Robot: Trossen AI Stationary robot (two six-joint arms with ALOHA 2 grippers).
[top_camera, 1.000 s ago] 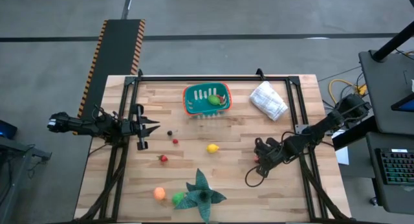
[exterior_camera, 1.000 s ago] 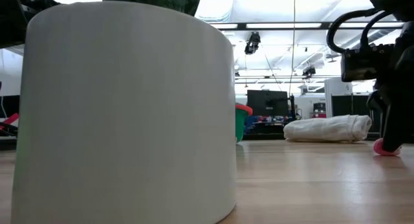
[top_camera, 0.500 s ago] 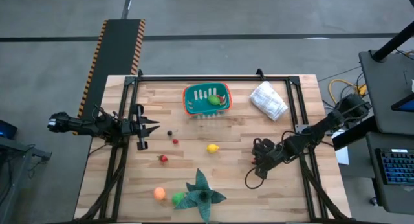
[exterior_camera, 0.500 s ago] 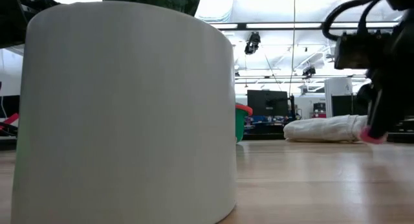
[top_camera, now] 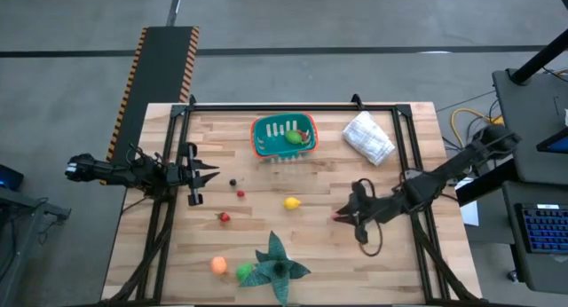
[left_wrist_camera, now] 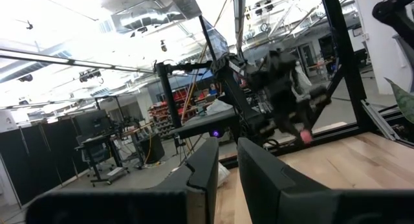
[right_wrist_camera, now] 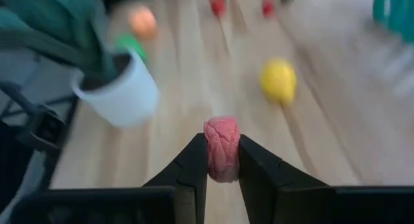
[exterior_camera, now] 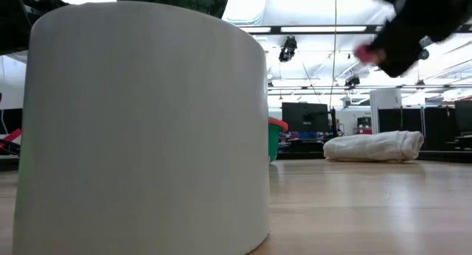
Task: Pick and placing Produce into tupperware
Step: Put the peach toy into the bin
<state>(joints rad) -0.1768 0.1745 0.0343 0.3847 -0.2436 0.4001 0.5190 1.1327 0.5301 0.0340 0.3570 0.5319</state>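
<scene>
My right gripper (top_camera: 342, 216) hangs over the table's right half, shut on a pink, wrinkled piece of produce (right_wrist_camera: 222, 148). The teal tupperware (top_camera: 284, 136) with its orange-red rim stands at the far middle, with a green piece (top_camera: 293, 137) in it. On the table lie a yellow piece (top_camera: 291, 203), two red ones (top_camera: 224, 217) (top_camera: 240, 193), a dark one (top_camera: 233, 182), an orange one (top_camera: 217, 265) and a green one (top_camera: 244, 271). My left gripper (top_camera: 209, 174) waits slightly open at the left edge, raised. My right gripper pinches the pink piece's two opposite sides (right_wrist_camera: 223, 160) between its two fingers (right_wrist_camera: 194, 162), and the piece stands out past their ends. The fingers come from the table's right, slanting down toward the left. The piece is lifted clear of the table (exterior_camera: 365, 52).
A potted plant with dark green star-shaped leaves (top_camera: 280, 263) in a white pot (right_wrist_camera: 119, 94) stands near the front edge, beside the orange and green pieces. A folded white cloth (top_camera: 368, 137) lies at the far right. A black frame (top_camera: 293, 105) runs around the table.
My right gripper has risen from the table with the pink piece, which is now lifted clear. It has tipped from pointing steeply down to a shallower slant, rolled, and shifted slightly toward the table's left.
</scene>
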